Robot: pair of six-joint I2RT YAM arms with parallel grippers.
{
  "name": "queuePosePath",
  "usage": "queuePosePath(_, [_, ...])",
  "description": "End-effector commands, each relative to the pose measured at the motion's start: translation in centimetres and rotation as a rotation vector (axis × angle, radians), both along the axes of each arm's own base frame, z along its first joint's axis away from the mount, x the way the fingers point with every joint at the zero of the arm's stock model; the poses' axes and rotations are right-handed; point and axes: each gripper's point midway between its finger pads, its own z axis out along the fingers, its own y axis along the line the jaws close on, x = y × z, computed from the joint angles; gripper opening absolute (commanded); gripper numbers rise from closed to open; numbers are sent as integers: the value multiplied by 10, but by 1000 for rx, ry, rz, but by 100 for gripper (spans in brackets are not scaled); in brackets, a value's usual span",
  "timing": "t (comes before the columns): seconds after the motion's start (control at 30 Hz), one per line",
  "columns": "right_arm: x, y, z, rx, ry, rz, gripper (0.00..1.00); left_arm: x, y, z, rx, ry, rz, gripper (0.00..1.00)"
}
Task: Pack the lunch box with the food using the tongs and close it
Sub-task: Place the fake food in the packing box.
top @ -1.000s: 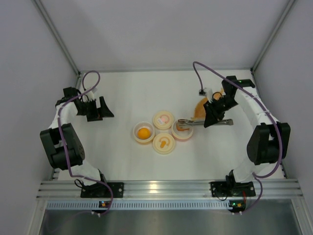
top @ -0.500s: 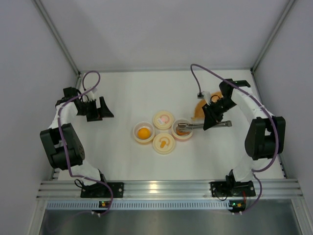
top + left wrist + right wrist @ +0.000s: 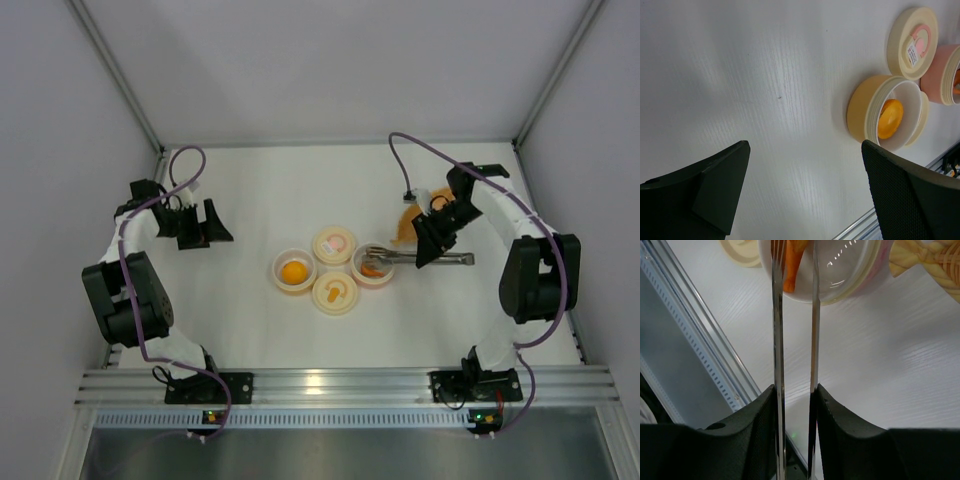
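White tabletop (image 3: pixel 250 190), grey walls on three sides. Far left: left gripper (image 3: pixel 207 224) has its jaws spread wide with nothing between them. Centre: yellow tub (image 3: pixel 294 289) sits open with the orange ball (image 3: pixel 294 270) inside. Two cream lids are off and lie just beside it, the pink-marked lid (image 3: pixel 334 244) farther back and the orange-marked lid (image 3: pixel 335 292) nearer. Pink tub (image 3: pixel 373 283) is open with the orange wedge (image 3: pixel 372 268) in it. Tongs (image 3: pixel 398 256) are held level, tips over the pink tub at the wedge. Right gripper (image 3: pixel 432 250) clamps both tong arms, which stand slightly apart. Orange leaf dish (image 3: pixel 406 225) lies just behind it.

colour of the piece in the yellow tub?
Orange-yellow ball; left wrist view shows it best.
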Motion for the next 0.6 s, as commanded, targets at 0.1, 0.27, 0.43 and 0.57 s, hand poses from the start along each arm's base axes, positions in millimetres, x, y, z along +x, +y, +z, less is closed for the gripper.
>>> queuePosePath(0.1, [-3,3,14,0,14,5,35,-3,-3,8,-9,-29,-23,98])
queuePosePath(0.27, [3,1,22,1,-7,-4,37,-4,-4,6,-12,-24,-23,98])
queuePosePath(0.43, [12,-2,34,1,-42,-12,38,-4,-4,5,-15,-24,-24,98])
queuePosePath(0.57, [16,-2,46,13,-67,-13,38,-4,-5,5,-19,-24,-23,98])
